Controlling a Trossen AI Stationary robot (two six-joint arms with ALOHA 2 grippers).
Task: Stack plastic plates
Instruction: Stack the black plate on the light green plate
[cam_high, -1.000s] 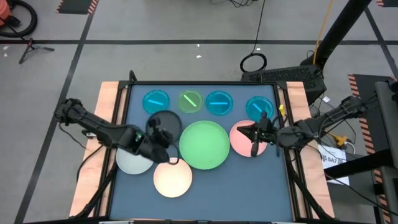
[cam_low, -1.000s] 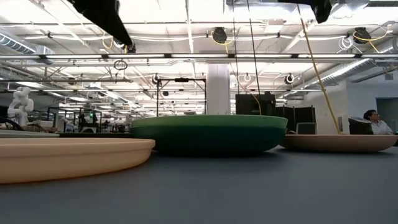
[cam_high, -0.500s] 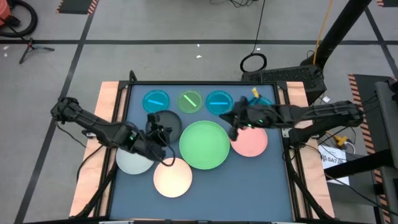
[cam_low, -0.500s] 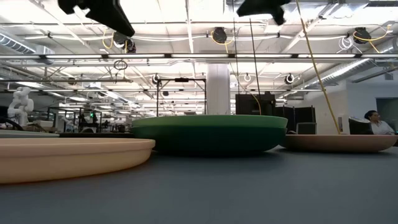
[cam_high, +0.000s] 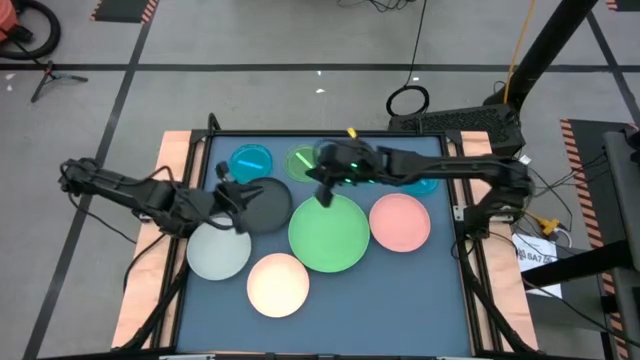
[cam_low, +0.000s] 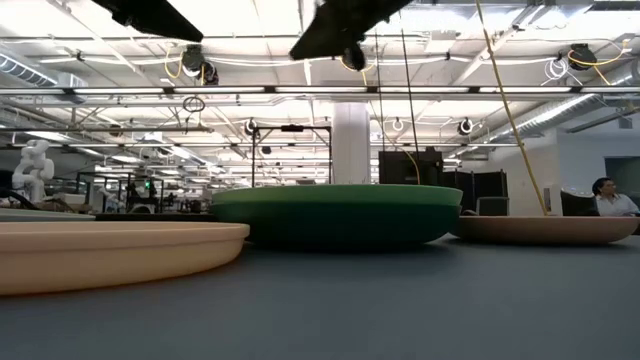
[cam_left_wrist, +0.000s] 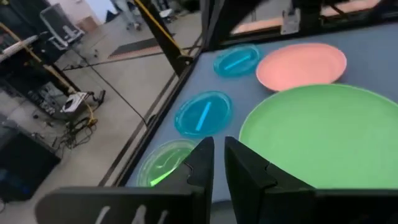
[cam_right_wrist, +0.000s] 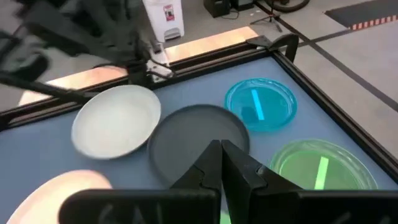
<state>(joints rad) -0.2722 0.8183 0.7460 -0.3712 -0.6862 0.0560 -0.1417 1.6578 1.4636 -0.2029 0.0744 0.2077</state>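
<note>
The plastic plates lie flat and apart on the blue counter (cam_high: 440, 300), none stacked. Along the far edge runs a row of small translucent ones: a cyan plate (cam_high: 250, 160) toward the far left corner, a lime plate (cam_high: 301, 161) beside it, and more cyan partly hidden under the right arm. Each small plate that shows clearly has a bright bar across its middle.

The larger plates are opaque and shallow-rimmed. The light green plate (cam_high: 328, 233) sits mid-counter and is the biggest; from the low view its outer wall looks dark green. The pink plate (cam_high: 400, 222) lies just to its right, toward the right edge. The dark grey plate (cam_high: 264, 203) lies to its left, the pale grey plate (cam_high: 219, 251) nearer the left edge, and the cream plate (cam_high: 278, 284) closest to the near edge.

The left end effector (cam_high: 226, 192) is at the dark grey plate's left rim, its fingers (cam_left_wrist: 200, 163) close together with only a thin gap and nothing between them. The right end effector (cam_high: 325, 185) reaches across from the right, above the gap between the lime plate and the light green plate, its fingers (cam_right_wrist: 208, 162) pressed together and empty.
</note>
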